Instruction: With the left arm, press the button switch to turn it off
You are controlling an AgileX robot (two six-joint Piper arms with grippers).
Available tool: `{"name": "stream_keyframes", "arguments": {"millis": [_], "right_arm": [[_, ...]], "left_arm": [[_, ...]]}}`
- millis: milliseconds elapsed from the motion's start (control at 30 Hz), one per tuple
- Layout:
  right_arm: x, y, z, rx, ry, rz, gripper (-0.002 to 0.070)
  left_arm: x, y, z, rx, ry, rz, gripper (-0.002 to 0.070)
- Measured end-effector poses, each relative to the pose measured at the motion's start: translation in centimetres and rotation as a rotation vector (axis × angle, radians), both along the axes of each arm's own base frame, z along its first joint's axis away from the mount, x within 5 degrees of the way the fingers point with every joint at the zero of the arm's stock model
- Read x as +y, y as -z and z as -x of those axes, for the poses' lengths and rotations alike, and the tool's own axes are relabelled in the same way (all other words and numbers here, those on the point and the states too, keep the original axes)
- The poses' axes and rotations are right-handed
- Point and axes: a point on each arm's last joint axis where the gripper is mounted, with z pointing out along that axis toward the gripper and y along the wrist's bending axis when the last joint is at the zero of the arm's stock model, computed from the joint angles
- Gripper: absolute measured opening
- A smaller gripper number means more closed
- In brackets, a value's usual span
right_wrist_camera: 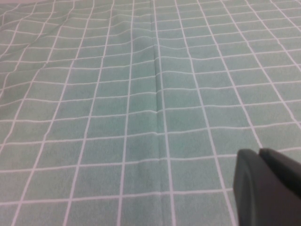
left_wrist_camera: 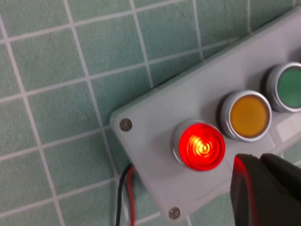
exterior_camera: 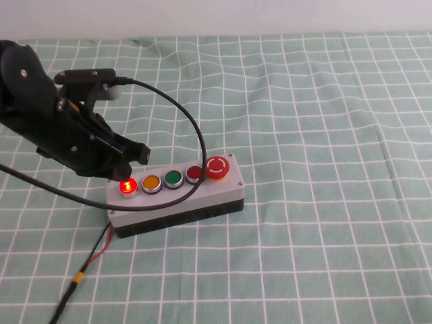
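The button switch (exterior_camera: 126,186) is a small round red button with a silver rim, glowing brightly, at the left end of the grey box (exterior_camera: 177,200), next to the orange button (exterior_camera: 150,183). It glows in the left wrist view (left_wrist_camera: 201,145) too. My left gripper (exterior_camera: 138,155) is shut and hovers just above and behind the button switch; in the left wrist view its black tip (left_wrist_camera: 261,162) sits close beside the button, with red light on it. My right gripper (right_wrist_camera: 261,157) is shut and empty over bare cloth; it is out of the high view.
The box also carries a green button (exterior_camera: 173,178), a darker red button (exterior_camera: 194,173) and a large red mushroom button (exterior_camera: 217,167). A black cable (exterior_camera: 192,128) arcs over the box. Red and black wires (exterior_camera: 94,256) leave its left end. A green checked cloth (exterior_camera: 324,135) covers the table.
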Motion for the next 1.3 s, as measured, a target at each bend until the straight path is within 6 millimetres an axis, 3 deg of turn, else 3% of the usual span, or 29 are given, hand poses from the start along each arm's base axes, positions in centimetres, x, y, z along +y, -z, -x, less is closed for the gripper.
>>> {"name": "stream_keyframes", "arguments": {"millis": [267,500,633,733,833,967,1133,1233,1300], "right_arm": [[0.0,0.0,0.0,0.0,0.0,0.0,-0.0016],[0.0,0.0,0.0,0.0,0.0,0.0,-0.0016],[0.0,0.0,0.0,0.0,0.0,0.0,-0.0016],[0.0,0.0,0.0,0.0,0.0,0.0,-0.0016],[0.0,0.0,0.0,0.0,0.0,0.0,-0.0016],[0.0,0.0,0.0,0.0,0.0,0.0,-0.0016],[0.0,0.0,0.0,0.0,0.0,0.0,-0.0016],[0.0,0.0,0.0,0.0,0.0,0.0,-0.0016],[0.0,0.0,0.0,0.0,0.0,0.0,-0.0016]], "left_arm": [[-0.5,3.0,-2.0,0.025,-0.014,-0.014,-0.0003],[-0.6,3.1,-2.5,0.029,-0.006,-0.024,-0.0003],[-0.3,1.2,-2.1,0.039,0.025,-0.066,-0.0003],[0.0,-2.8,-1.1,-0.053,0.031,-0.052,-0.0003],[0.7,-8.5,1.2,-0.231,0.021,-0.002,-0.0003],[2.2,-14.9,6.6,-0.443,0.011,0.058,-0.0003],[4.1,-19.2,13.4,-0.606,0.012,0.102,-0.0003],[5.4,-20.1,17.8,-0.693,0.007,0.128,-0.0003],[6.1,-19.7,20.3,-0.722,0.0,0.142,-0.0003]]}}
